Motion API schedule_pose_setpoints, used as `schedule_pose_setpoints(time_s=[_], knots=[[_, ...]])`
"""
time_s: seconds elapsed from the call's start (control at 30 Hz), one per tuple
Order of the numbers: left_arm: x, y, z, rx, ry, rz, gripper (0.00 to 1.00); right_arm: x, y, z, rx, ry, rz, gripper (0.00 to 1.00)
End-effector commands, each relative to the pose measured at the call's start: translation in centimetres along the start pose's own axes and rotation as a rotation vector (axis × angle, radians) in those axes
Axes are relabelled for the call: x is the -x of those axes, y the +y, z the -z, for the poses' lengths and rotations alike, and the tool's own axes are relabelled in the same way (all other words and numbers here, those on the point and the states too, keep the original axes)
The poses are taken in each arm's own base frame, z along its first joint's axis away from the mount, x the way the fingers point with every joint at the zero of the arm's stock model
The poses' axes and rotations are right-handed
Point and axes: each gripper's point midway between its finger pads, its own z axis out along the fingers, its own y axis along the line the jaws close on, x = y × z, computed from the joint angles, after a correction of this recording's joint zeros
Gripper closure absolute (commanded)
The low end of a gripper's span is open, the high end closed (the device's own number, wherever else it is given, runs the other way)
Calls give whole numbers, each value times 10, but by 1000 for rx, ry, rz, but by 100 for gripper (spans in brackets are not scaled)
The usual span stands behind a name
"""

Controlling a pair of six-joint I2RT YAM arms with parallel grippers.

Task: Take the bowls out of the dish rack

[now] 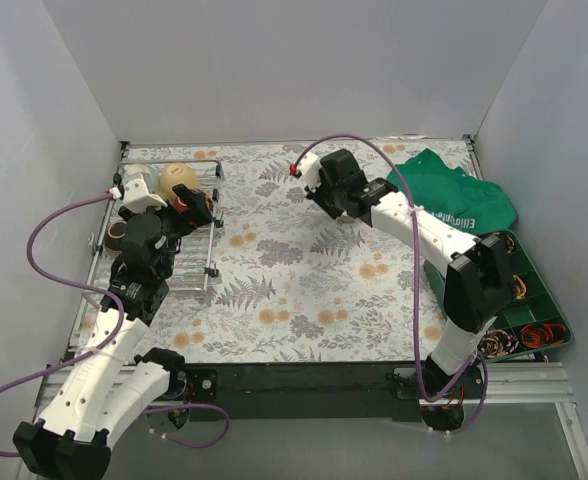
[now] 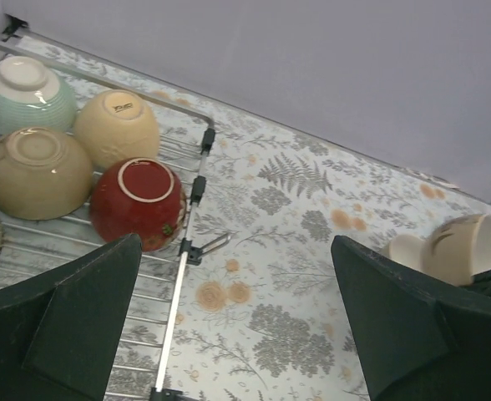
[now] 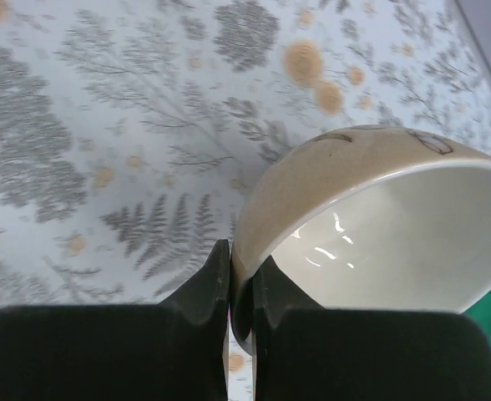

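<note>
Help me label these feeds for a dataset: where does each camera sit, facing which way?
Top external: above, behind left arm and right arm, looking down on the table.
Left wrist: faces across the dish rack toward the back wall; left gripper open.
Right wrist: looks down; right gripper pinches the beige bowl.
Shared: left wrist also sees that bowl.

green cloth: white lettering, illegible | cream bowl base: stamp, unreadable
</note>
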Motion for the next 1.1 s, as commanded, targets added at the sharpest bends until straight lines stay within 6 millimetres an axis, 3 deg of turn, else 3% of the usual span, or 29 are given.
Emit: schedule_pose_setpoints(time_s=[0.0, 0.17, 0.43, 0.77, 0.93, 1.07], knots=[[-15, 30, -5, 131, 33, -91, 2, 5, -62, 5, -167, 70, 50, 99], [-19, 32, -7, 140, 45, -97, 2, -12, -84, -21, -195, 174, 69, 99], [-24, 30, -9, 128, 64, -101, 2, -39, -82, -51, -146, 279, 81, 97], [-24, 30, -10, 115, 69, -101, 2, -39, -79, -51, -120, 283, 69, 56], [-25, 30, -10, 112, 74, -99, 2, -30, -78, -42, -112, 268, 50, 47], [-26, 31, -11, 113, 80, -102, 2, -27, -75, -36, -101, 253, 26, 46]])
